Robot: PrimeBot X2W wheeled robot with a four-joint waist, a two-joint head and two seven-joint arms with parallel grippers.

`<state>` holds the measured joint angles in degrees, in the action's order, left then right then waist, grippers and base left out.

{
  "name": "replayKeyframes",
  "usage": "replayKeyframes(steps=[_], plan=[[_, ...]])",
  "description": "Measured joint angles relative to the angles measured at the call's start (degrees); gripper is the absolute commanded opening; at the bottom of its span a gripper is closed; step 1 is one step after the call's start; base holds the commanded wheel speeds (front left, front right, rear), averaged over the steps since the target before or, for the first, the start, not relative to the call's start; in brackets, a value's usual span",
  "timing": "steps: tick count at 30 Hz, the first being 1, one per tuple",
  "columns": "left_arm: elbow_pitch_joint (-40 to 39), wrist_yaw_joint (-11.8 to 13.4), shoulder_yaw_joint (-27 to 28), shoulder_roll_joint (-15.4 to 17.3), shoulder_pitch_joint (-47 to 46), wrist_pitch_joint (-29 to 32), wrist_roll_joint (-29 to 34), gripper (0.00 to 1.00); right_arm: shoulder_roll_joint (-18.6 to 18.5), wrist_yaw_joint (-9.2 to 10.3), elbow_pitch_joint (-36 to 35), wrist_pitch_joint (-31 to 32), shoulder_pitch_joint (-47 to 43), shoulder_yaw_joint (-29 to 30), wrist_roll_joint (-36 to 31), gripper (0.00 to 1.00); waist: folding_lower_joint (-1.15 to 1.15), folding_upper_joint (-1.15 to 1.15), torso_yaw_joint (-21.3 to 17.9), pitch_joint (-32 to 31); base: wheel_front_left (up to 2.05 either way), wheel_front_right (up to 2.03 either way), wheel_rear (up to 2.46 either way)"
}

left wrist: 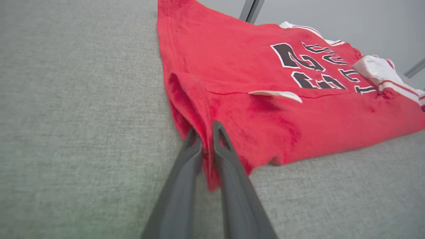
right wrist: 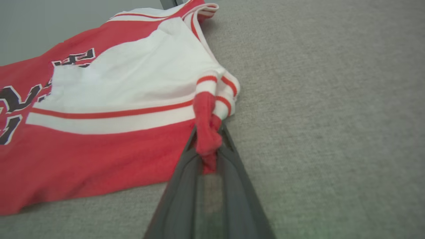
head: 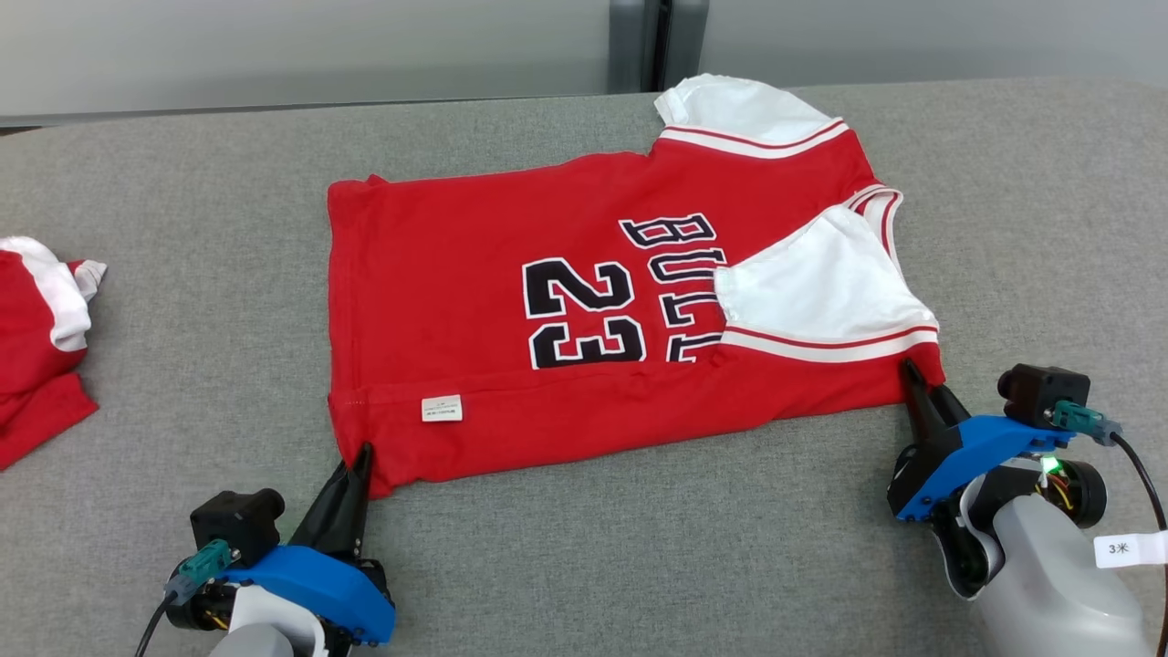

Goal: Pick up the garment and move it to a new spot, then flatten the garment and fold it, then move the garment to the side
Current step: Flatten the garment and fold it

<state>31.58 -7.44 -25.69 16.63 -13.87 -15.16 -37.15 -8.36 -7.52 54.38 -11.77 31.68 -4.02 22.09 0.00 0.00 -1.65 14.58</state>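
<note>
- Shows, from the head, a second red-and-white heap (head: 36, 338) at the left edge of the grey woven tabletop (head: 639, 547).
- Pinches the soft red garment (head: 584, 310), flat mid-tabletop, by its hem corner with the left pincer (head: 362, 451).
- Clamps bunched striped sleeve trim (right wrist: 215, 89) in the right pincer (right wrist: 210, 139).
- Reveals, from the left wrist, a lifted white label (left wrist: 275, 95).

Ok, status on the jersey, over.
Both shut on the jersey: left pincer at hem corner, right pincer at sleeve corner. Lies mostly flat. Second red garment far left, clear.

Garment (head: 630, 283) label (head: 442, 408) print illegible.
</note>
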Motion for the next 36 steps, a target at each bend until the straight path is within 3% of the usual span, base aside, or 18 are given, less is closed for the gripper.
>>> replayKeyframes(steps=[8, 15, 22, 34, 35, 36], plan=[[-2.0, 0.0, 2.1, -0.3, 2.4, 0.0, 0.4, 0.0, -0.5, 0.02, -2.1, -1.5, -3.6, -1.5, 3.3, 0.0, 0.0, 0.0, 0.5, -3.6, 0.0, 0.0, 0.0], [-4.2, 0.0, 5.5, -0.8, 7.7, 0.0, 2.4, 0.0, -1.6, 0.02, -10.6, -1.3, -12.8, -2.5, 6.4, 0.0, -0.01, 0.0, 1.0, -7.5, 0.0, 0.0, 0.0], [-5.9, 0.1, 8.1, -1.9, 13.4, 0.0, 3.8, 0.0, -2.0, 0.02, -22.1, 3.7, -23.2, -0.1, 6.0, 0.0, 0.0, 0.0, 0.0, -9.4, 0.0, 0.0, 0.0], [-8.7, 0.8, 10.0, -2.5, 18.5, 0.0, 4.5, 0.0, 2.6, 0.02, -40.6, 16.2, -37.0, 7.2, 1.5, 0.0, 0.0, 0.0, -0.9, -9.9, 0.0, 0.0, 0.0], [-8.6, 0.8, 10.0, -2.6, 18.5, 0.0, 4.5, 0.43, 2.9, 0.02, -41.3, 16.7, -37.3, 7.7, 1.2, 0.2, 0.0, 0.0, -0.8, -9.9, 0.0, 0.0, 0.0], [-8.4, 0.9, 10.0, -2.8, 18.5, 0.0, 4.6, 1.0, 3.1, 0.02, -42.2, 17.2, -37.4, 8.1, 1.1, 0.51, 0.0, 0.0, -0.8, -9.9, 0.0, 0.0, 0.0]])
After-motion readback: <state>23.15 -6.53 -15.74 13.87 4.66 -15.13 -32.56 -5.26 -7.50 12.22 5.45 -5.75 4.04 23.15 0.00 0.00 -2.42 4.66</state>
